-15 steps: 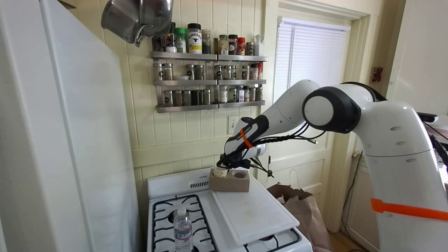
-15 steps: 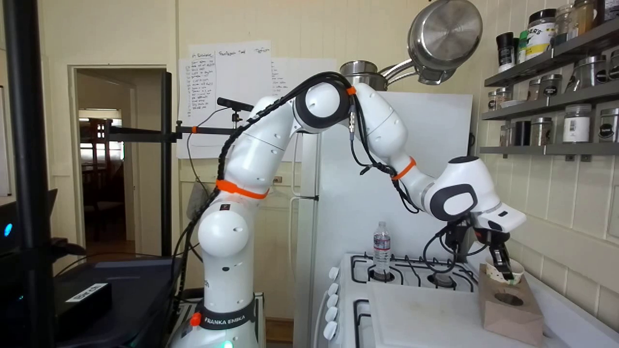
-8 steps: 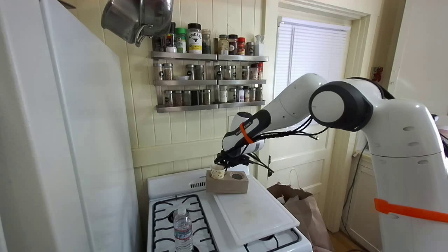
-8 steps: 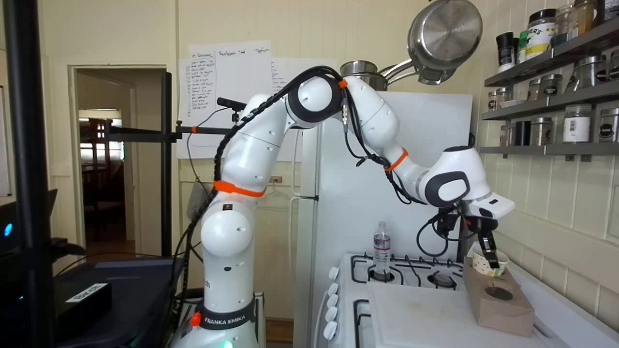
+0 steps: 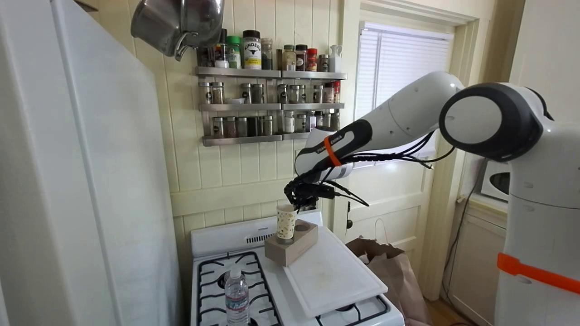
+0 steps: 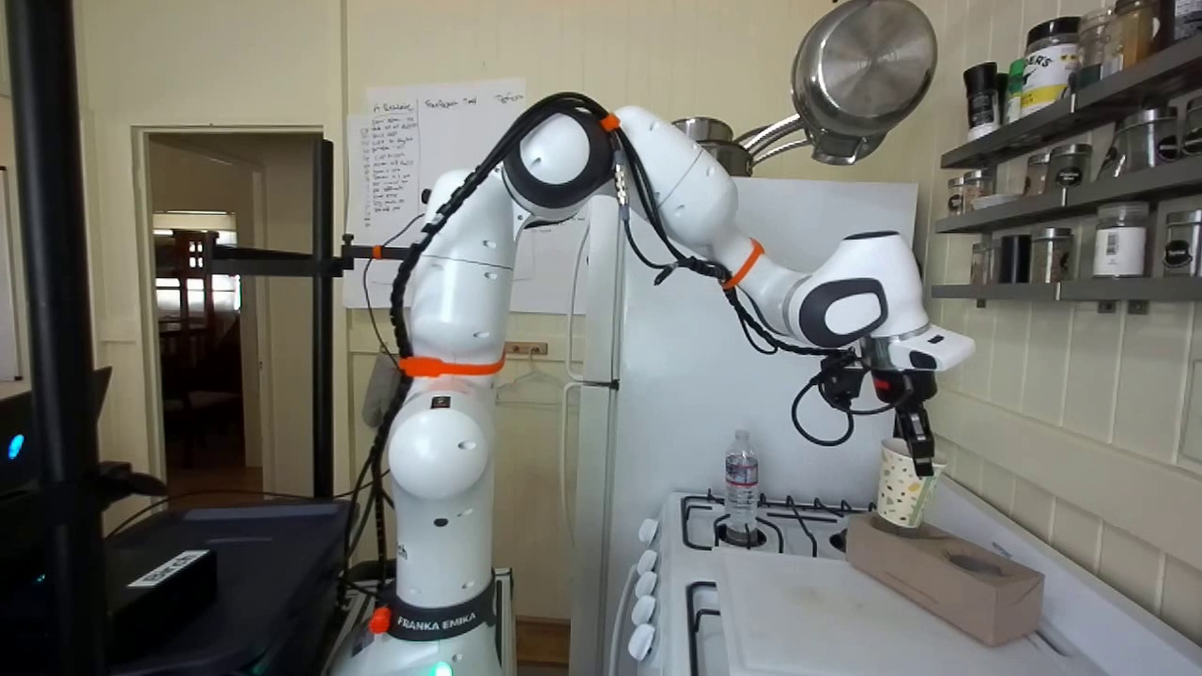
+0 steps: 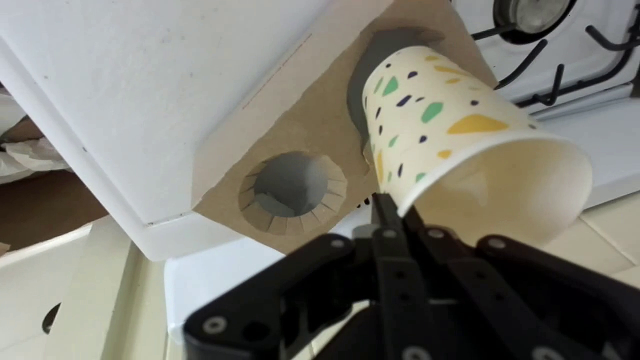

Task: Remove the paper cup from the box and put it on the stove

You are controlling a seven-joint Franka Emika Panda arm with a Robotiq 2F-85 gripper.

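Toward two o'clock in the wrist view, a cream paper cup [image 7: 435, 125] flecked green, yellow and navy hangs just over one hole of the cardboard box [image 7: 325, 125], its rim pinched by the black gripper [image 7: 399, 210] at five o'clock. Past the cup, the white stove [image 7: 585, 67] shows.

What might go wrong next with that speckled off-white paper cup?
The black hand pinches the cup only by its rim, so it might swivel or slip. The cup's base is at a hole in the tan cardboard box and could snag. The clear plastic bottle on the white stove might get knocked over.
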